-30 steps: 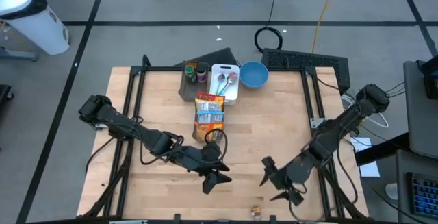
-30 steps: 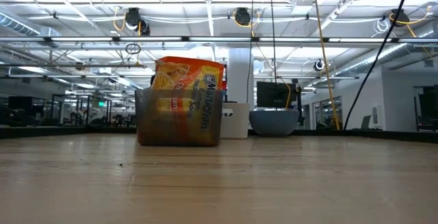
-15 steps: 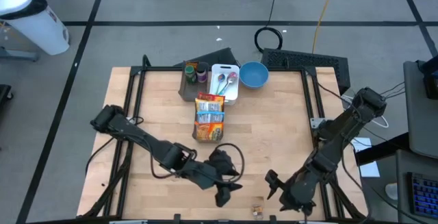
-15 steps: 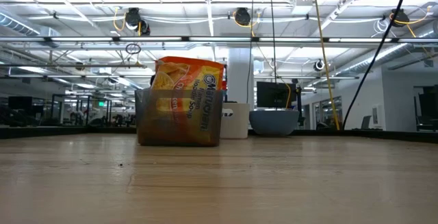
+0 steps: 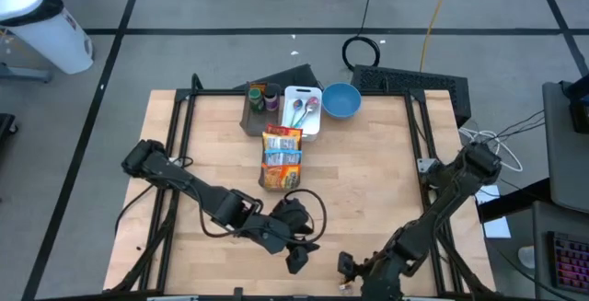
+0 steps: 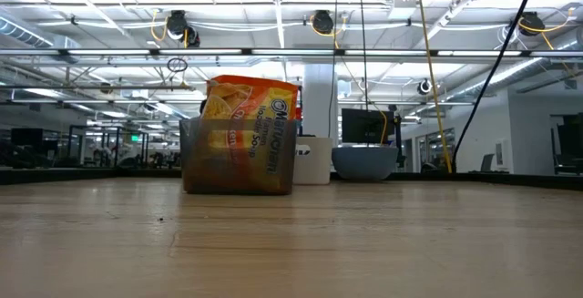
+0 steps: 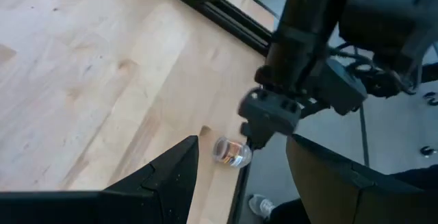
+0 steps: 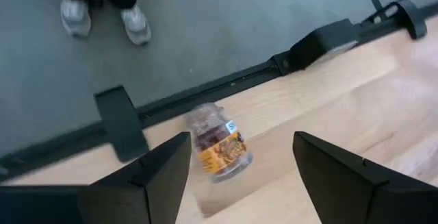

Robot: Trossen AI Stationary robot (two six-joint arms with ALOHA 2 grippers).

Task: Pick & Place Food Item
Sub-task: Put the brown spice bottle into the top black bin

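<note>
A small clear jar [image 8: 219, 145] with an orange label and dark contents lies on its side on the wooden table, close to the near edge; the left wrist view shows the jar [image 7: 231, 152] too. My right gripper [image 5: 348, 269] hangs open just above it, fingers slanting down, one on each side of the jar and not touching it [image 8: 241, 138]. My left gripper [image 5: 299, 257] stands open a little to the jar's left, pointing at it [image 7: 243, 142], with nothing between its fingers.
A bin of orange noodle packets [image 5: 281, 158] stands mid-table. Behind it are a dark holder with bottles [image 5: 258, 101], a white tray with spoons [image 5: 302, 109] and a blue bowl [image 5: 341, 100]. A black frame rail [image 8: 226, 87] runs along the near edge; a person's shoes [image 8: 102, 11] stand beyond.
My right gripper has swung toward the table's near edge, sunk, and rolled about its own axis, arriving over the jar. My left gripper moved slightly toward the near edge at first, then kept still. The jar has not moved.
</note>
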